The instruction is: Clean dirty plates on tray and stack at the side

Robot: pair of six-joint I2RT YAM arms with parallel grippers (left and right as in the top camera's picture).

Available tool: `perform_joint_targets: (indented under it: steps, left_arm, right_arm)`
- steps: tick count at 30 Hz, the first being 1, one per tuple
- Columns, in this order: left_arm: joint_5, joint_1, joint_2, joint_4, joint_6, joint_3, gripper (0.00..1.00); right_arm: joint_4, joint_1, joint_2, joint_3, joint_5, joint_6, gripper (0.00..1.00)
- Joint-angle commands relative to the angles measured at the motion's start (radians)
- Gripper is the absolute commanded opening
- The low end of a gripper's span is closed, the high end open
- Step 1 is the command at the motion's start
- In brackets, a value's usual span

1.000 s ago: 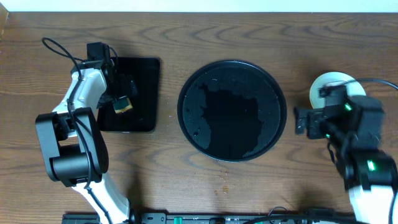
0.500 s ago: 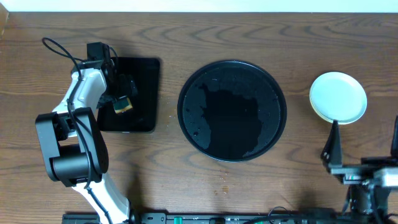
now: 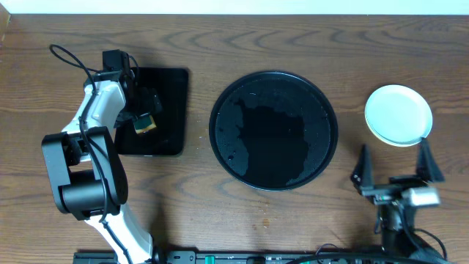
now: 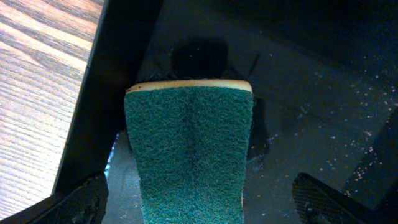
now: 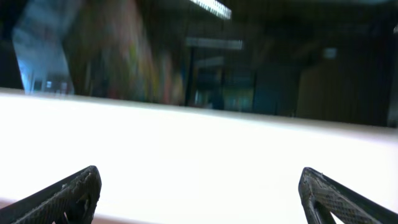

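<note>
The round black tray sits mid-table, wet and glossy, with no plates on it. The plates rest in a stack on the wood at the right, a pale blue-white one on top and a yellowish rim showing beneath it. My right gripper hovers near the front edge below the stack, open and empty. Its wrist view shows a bright white surface between the fingers and a blurry, dim room above it. My left gripper stands open over a green sponge without touching it. The sponge lies on the rectangular black tray.
The rectangular tray's surface is speckled with droplets. A few small crumbs dot the wood in front of the round tray. The left arm's body fills the front left of the table.
The right arm has pulled back from the plate stack toward the front edge, uncovering the plates, and now points level. The left arm and sponge have not moved.
</note>
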Motion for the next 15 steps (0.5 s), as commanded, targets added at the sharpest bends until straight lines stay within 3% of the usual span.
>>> perform_joint_targets:
  steps: [1, 4, 15]
  left_arm:
    - [-0.008, 0.003, 0.011, -0.003, 0.006, -0.002, 0.94]
    - [-0.008, 0.002, 0.011, -0.003, 0.006, -0.002, 0.95]
    - [-0.009, 0.003, 0.011, -0.003, 0.006, -0.002, 0.94]
  right_arm:
    - [-0.032, 0.011, -0.010, -0.055, 0.003, 0.032, 0.99]
    - [-0.058, 0.011, -0.010, -0.105, 0.002, 0.037, 0.99]
    - [-0.433, 0.009, 0.000, -0.106, 0.010, 0.035, 0.99]
